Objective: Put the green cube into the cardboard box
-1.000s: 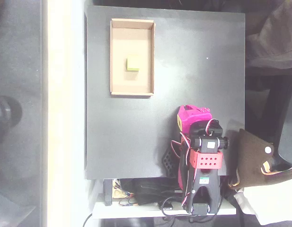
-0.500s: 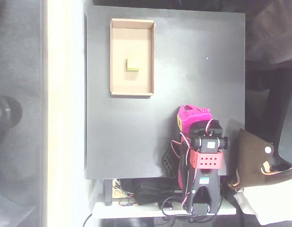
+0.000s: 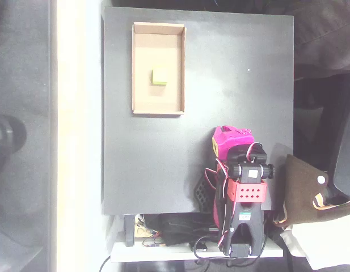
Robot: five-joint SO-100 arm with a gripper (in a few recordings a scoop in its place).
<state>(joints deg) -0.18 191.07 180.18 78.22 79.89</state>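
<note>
My jaws sit folded back over my own base at the near edge of the black worktop [image 3: 231,85], and from the overhead view I cannot tell whether they stand apart or together; the magenta head [image 3: 232,140] hides them. They hold nothing that I can see.

The green cube [image 3: 160,77] lies well away from my jaws, up and to the left in the overhead view, on the floor of the cardboard box [image 3: 136,68]. It rests roughly in the middle of the tray, apart from all four low walls. By my judgement the job is done and what remains is to stay out of trouble.

The risks from here are small but real. If I were to reach out again toward the box, a careless sweep could catch a low wall and shove the light tray across the smooth worktop, or tip it enough for the cube to slide out. The walls are shallow, so a hard knock might bounce the cube over the rim. Nearer my jaws, loose cables [image 3: 211,181] hang beside my arm, and a twist of the wrist could snag them. A brown bag [image 3: 308,192] rests just to the right of my base, close enough to brush if I swing that way.
</note>
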